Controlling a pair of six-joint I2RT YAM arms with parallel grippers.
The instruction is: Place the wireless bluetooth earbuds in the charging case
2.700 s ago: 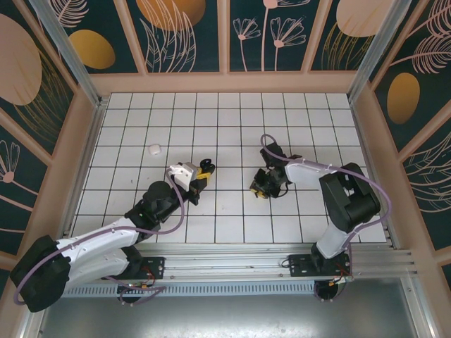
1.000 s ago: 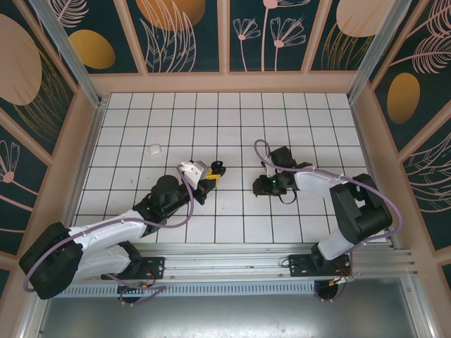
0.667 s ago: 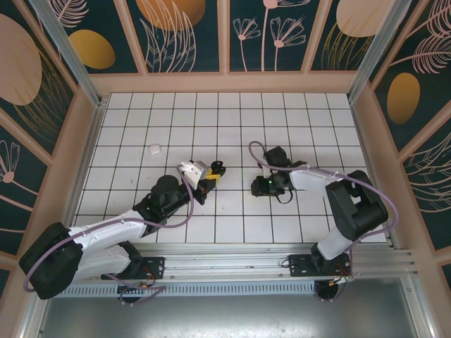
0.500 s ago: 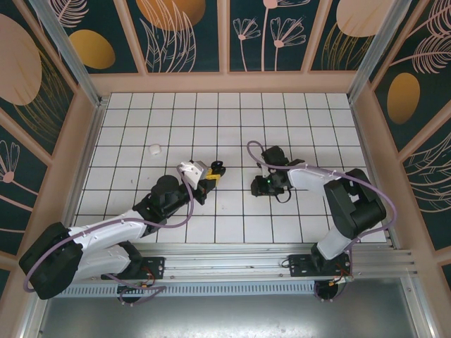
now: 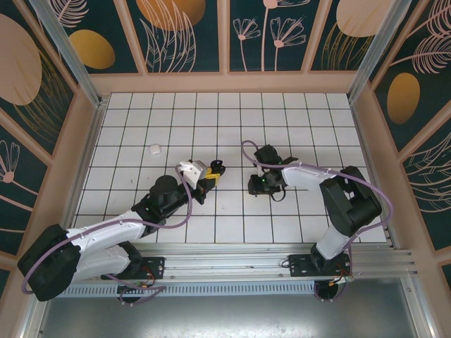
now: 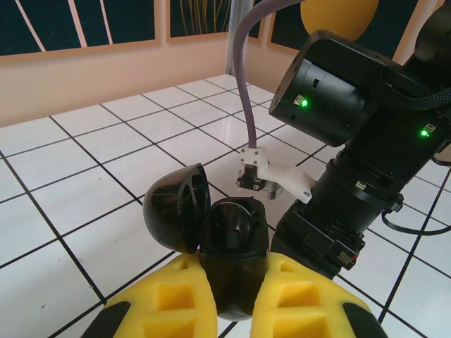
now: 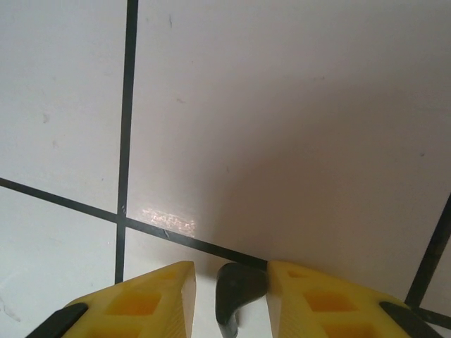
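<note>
Rightward of the scene's middle, the right arm (image 5: 331, 190) has turned its wrist in place over the last second, so the right gripper (image 5: 256, 186) now sits no nearer the left gripper (image 5: 213, 172), while the left arm (image 5: 120, 229) has held its place. From above, the two grippers face each other across about one tile of the white table (image 5: 232, 120), near but apart. The left gripper (image 6: 229, 282) is pinching the case (image 6: 231, 236) between its yellow fingers (image 6: 176, 296), pressed tight on both sides; the case stands upright, its rounded lid (image 6: 175, 215) hinged open and tipped to the left. Its inside is dark, and what lies in it cannot be made out. Just beyond it in the left wrist view rises the black body of the right arm (image 6: 366, 162), with green lights lit. In the right wrist view the right gripper (image 7: 229, 271) hangs low over the tiles with a black earbud (image 7: 241, 282) between its fingers (image 7: 310, 296); the bud lies against one finger, with a pale gap showing toward the other, so the jaws stand partly apart and I cannot tell whether the bud is truly pinched. Well off to the left on the table lies a small white thing (image 5: 154, 148), too small to identify.
</note>
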